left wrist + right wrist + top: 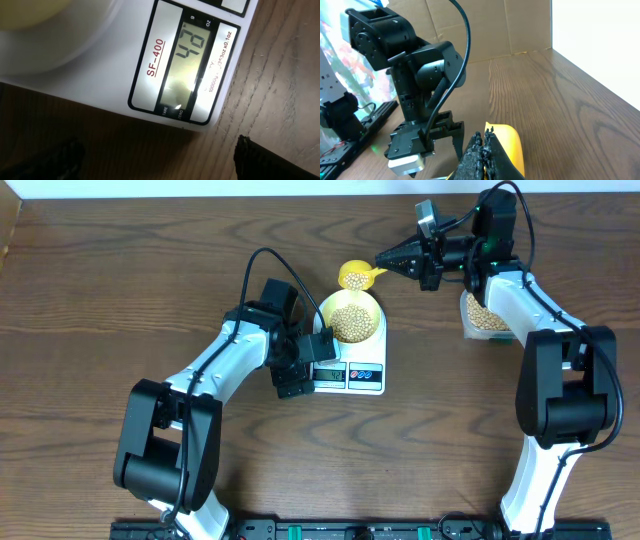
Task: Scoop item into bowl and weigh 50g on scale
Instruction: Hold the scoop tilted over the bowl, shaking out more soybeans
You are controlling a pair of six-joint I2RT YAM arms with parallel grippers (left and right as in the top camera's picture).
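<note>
the right gripper pinches the handle of the yellow scoop, which holds beans just past the bowl's far rim. the bowl of beans sits on the scale near the bench's middle. the left gripper hovers spread at the scale's left end, over the lit display, which looks like 48.

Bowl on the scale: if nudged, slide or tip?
Probably slides rather than tips: the bowl sits on the scale's smooth white top. The beans fill its bottom, so it is likely bottom-heavy. A hard shove could roll beans out.
</note>
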